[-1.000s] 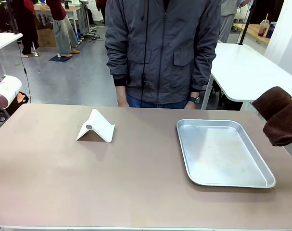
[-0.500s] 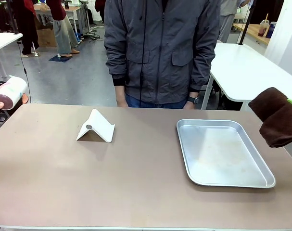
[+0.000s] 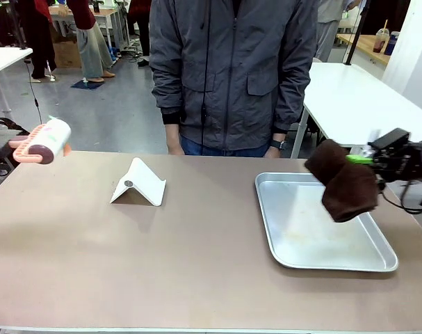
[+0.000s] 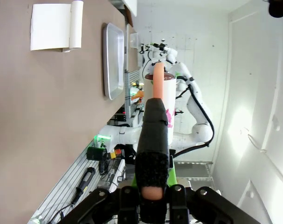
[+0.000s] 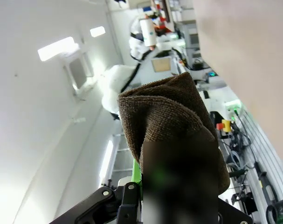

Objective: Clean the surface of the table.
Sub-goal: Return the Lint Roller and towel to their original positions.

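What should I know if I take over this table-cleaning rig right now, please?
Left gripper: shut on a lint roller, held above the table's left end.
Right gripper: shut on a brown cloth, hanging over the metal tray.
On the table: a white folded stand and the tray. A person stands at the far side.
Done: tools in hand. Left: rolling and wiping, judging by the dry-looking top.
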`<act>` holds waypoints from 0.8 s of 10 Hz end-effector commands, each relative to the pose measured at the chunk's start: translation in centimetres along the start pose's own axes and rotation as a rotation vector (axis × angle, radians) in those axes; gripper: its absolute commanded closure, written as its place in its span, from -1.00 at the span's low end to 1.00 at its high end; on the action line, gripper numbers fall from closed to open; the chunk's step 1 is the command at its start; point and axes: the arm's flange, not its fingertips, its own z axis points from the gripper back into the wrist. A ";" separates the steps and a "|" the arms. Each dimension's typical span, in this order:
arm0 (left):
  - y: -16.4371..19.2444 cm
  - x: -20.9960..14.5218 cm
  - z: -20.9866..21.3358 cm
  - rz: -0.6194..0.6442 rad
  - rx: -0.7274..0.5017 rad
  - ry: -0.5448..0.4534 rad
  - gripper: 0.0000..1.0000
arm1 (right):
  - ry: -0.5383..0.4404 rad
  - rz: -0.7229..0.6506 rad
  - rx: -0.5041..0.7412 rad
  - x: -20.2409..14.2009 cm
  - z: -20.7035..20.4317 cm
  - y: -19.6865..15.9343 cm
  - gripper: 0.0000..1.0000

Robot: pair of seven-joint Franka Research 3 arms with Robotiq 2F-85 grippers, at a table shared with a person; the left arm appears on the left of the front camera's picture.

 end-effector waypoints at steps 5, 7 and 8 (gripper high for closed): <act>-2.8 2.6 -6.8 0.012 0.151 0.039 0.57 | 0.047 0.005 -0.110 6.9 -10.7 -3.3 0.79; -3.1 3.8 -8.8 -0.007 0.176 0.020 0.57 | 0.065 -0.025 -0.142 8.5 -13.3 -5.3 0.79; -3.3 4.5 -9.9 -0.030 0.183 -0.015 0.57 | 0.086 -0.058 -0.150 9.1 -14.5 -6.4 0.79</act>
